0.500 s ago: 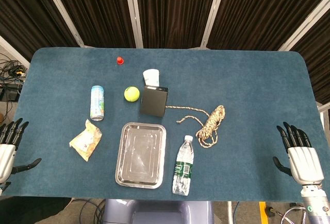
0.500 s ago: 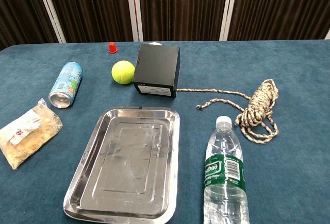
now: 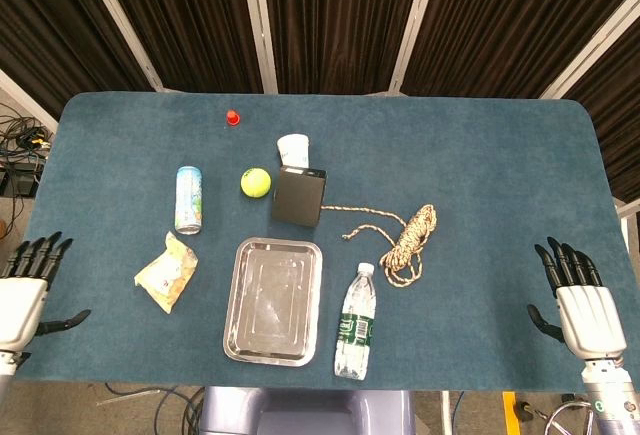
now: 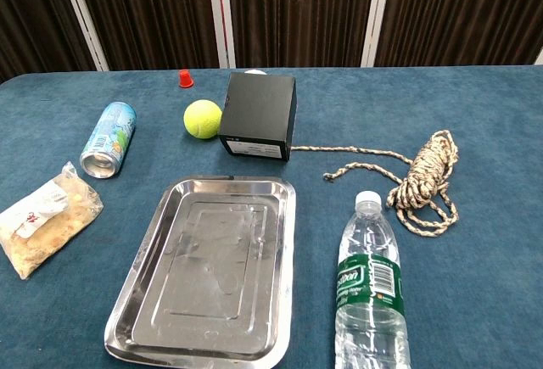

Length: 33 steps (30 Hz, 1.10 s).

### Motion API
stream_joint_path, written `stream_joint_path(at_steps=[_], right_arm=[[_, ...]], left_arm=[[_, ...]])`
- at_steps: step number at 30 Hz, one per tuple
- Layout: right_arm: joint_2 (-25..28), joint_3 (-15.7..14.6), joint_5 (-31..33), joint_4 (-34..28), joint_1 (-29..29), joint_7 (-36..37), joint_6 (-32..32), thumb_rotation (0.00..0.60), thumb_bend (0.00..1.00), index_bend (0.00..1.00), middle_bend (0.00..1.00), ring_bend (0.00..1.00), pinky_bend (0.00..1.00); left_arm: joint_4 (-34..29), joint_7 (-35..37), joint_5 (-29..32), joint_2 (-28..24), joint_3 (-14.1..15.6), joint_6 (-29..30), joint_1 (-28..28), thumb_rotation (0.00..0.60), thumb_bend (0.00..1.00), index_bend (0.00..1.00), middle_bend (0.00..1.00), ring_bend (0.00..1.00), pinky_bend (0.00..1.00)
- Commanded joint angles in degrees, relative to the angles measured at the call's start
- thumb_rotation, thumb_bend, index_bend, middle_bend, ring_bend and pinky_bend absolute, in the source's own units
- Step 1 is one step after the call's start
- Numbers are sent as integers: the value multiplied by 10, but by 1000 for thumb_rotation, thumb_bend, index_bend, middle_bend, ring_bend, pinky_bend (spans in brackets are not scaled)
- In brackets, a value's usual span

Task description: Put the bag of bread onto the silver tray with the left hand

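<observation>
The bag of bread (image 3: 167,272) (image 4: 47,217), a clear packet of pale pieces, lies flat on the blue table just left of the silver tray (image 3: 273,299) (image 4: 212,274). Nothing lies in the tray. My left hand (image 3: 25,291) hovers at the table's left front edge, well left of the bag, fingers spread and holding nothing. My right hand (image 3: 581,301) is at the right front edge, fingers apart and also holding nothing. Neither hand shows in the chest view.
A drink can (image 3: 188,198) lies behind the bag. A tennis ball (image 3: 255,182), black box (image 3: 298,196), white cup (image 3: 293,149) and red cap (image 3: 232,117) sit further back. A water bottle (image 3: 354,320) lies right of the tray, a coiled rope (image 3: 408,238) beyond it.
My left hand has shifted a little to the right and down, toward the table. The right hand and all objects are unmoved.
</observation>
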<state>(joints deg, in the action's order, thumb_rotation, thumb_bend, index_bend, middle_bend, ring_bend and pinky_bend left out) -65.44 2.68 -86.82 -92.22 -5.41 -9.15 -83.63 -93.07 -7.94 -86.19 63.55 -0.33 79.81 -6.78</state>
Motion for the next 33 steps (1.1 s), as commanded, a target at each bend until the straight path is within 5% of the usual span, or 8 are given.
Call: stream_joint_path(at_steps=[1,9,22,25,28,33], right_arm=[[-1,0,2,0,-1,-1,2,600,303,0,0,0,97],[1,2,4,1,0,5,2,600,302,0,0,0,97],[5,2,4,2,1,15,0,600,303,0,0,0,97],[6,2,5,1,1,17,0,600,302,0,0,0,98],[6,2,4,2,2,18,-2,600,302,0,0,0,97],[6,2,4,1,3,18,-1,600,302,0,0,0,97]], left_arm=[[-23,-42,42,-6,-2,-74,-34,600,30,0,0,0,1],[-28,-156,125,43,-19,-178,-100,600,36,0,0,0,19],[-9,-295,228,155,-38,-206,-165,600,101,107,47,34,157],[-2,-312,239,171,-37,-202,-172,600,194,259,231,206,333],[4,-311,226,187,-37,-180,-172,600,306,504,534,476,573],[-5,-294,198,183,-28,-152,-164,600,348,629,661,590,663]])
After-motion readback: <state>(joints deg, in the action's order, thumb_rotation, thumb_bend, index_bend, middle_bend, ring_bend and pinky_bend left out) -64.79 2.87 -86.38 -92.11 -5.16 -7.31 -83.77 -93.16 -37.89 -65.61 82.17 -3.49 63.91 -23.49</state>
